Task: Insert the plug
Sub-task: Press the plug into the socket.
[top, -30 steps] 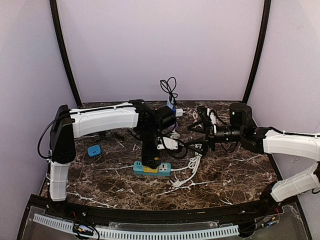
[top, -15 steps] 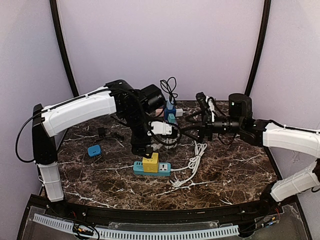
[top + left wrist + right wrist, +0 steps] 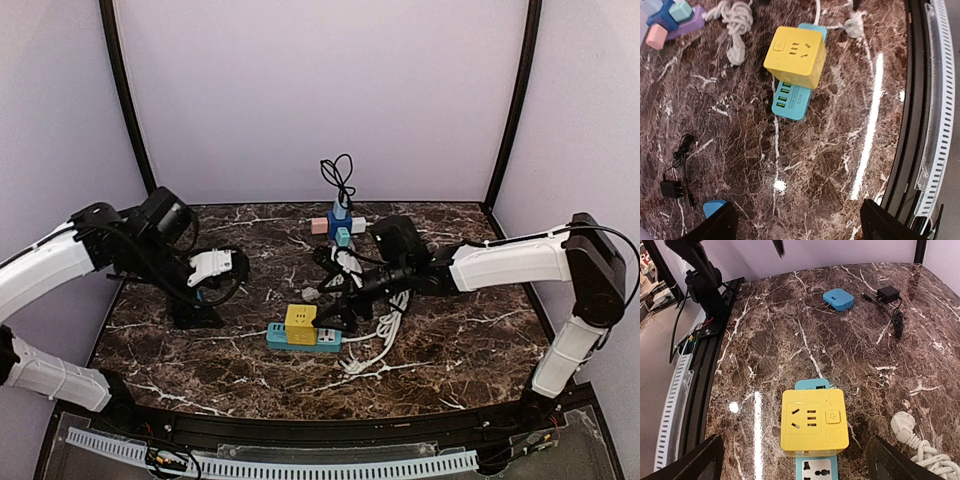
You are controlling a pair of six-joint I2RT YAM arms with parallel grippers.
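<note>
A: Where is the yellow cube plug (image 3: 300, 323) sitting?

B: On top of the teal power strip (image 3: 325, 343), near the front middle of the tabletop (image 3: 460, 350); a bit of strip shows at either end of it; I cannot tell whether its pins are fully home.

A: And the right gripper (image 3: 332, 318)?

B: Well above the tabletop, just beside the plug on its right; its fingers are spread wide and grip nothing; from the right wrist the cube stands straight ahead, between the two fingers, and I cannot tell if either touches it.

A: The left gripper (image 3: 797, 222)?

B: Well off to the left of the strip, pointing down at the marble; it is also spread wide and empty; a blue adapter (image 3: 838, 300) lies just beside one finger.

A: Anything else around?

B: A white cable (image 3: 385, 325) bunched to the right of the strip; a black charger (image 3: 887, 293) with its lead near the blue adapter; pastel blocks (image 3: 338, 225) at the back.
</note>
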